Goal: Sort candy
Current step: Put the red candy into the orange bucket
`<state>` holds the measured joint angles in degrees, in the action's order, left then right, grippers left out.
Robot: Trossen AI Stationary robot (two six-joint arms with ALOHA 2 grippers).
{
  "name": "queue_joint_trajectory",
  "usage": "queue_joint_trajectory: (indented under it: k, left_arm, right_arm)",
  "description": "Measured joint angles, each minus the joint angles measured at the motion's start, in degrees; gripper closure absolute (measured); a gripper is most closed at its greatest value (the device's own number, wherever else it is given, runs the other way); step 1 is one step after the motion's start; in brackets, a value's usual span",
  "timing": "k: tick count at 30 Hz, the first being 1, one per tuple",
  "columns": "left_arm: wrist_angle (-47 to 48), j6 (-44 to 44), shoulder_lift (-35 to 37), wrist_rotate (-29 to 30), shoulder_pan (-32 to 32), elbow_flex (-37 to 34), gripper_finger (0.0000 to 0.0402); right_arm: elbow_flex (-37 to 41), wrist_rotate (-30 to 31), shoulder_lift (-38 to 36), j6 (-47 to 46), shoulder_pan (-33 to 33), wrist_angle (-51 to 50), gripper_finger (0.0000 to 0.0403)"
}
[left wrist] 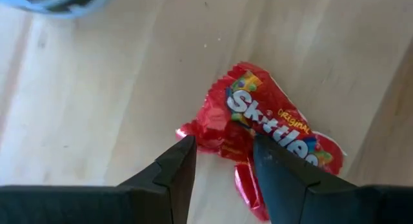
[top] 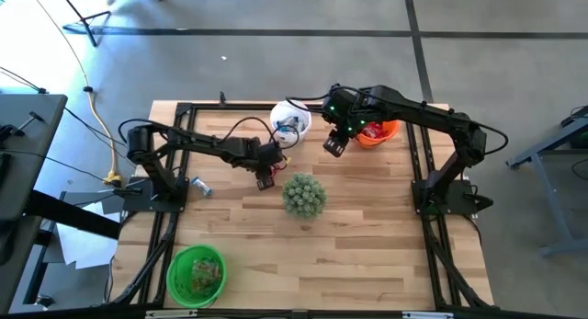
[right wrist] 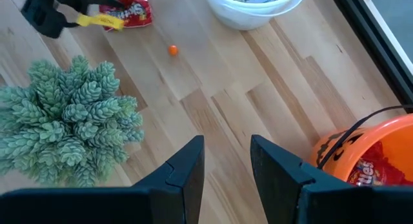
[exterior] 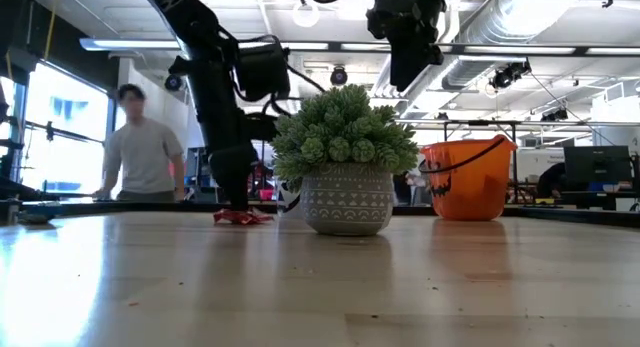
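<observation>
Shiny red Skittles packets (left wrist: pixel 271 117) lie in a small crumpled heap on the wooden table (top: pixel 386 227), also seen as the red packets (exterior: pixel 240 217) in the low view. My left gripper (left wrist: pixel 224 150) points down over them, open, one fingertip on either side of the heap's near part. In the high view my left gripper (top: pixel 266 178) stands just left of the potted plant (top: pixel 303 195). My right gripper (top: pixel 333 144) hangs open and empty high above the table, between the white bucket (top: pixel 291 121) and the orange bucket (top: pixel 377 132). A tiny orange sweet (right wrist: pixel 173 50) lies loose on the wood. My left gripper comes at the red packets from above, pointing steeply down, with its open fingers (left wrist: pixel 271 166) straddling the heap's lower folds (left wrist: pixel 226 137). The packets lie flat on the table. Whether the fingertips touch the wrappers I cannot tell.
A green bucket (top: pixel 196 275) with sweets stands at the near left. A blue-and-white wrapped sweet (top: pixel 200 186) lies by the left arm's base. The spiky plant in its white pot (exterior: pixel 345 172) stands mid-table, close to my left gripper. A person (exterior: pixel 140 152) is behind the table.
</observation>
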<state>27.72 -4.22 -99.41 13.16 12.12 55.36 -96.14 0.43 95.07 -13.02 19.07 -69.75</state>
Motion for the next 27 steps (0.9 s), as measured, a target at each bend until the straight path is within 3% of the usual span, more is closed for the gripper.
queue_joint_trajectory:
  k: [13, 22, 27]
  left_arm:
    - [-3.1, -7.3, -6.4, 0.5, 0.2, 0.6, 0.0269]
    - [-3.0, -7.9, -6.1, -0.5, 0.2, 0.3, 0.0388]
    - [-2.9, -10.2, -6.0, -0.6, 0.2, 0.4, 0.0396]
  right_arm:
    - [0.0, -0.1, 0.0, 0.0, 0.0, -0.8, 0.0281]
    - [0.0, -0.1, 0.0, 0.0, 0.0, -0.8, 0.0281]
    - [0.0, -0.1, 0.0, 0.0, 0.0, -0.8, 0.0281]
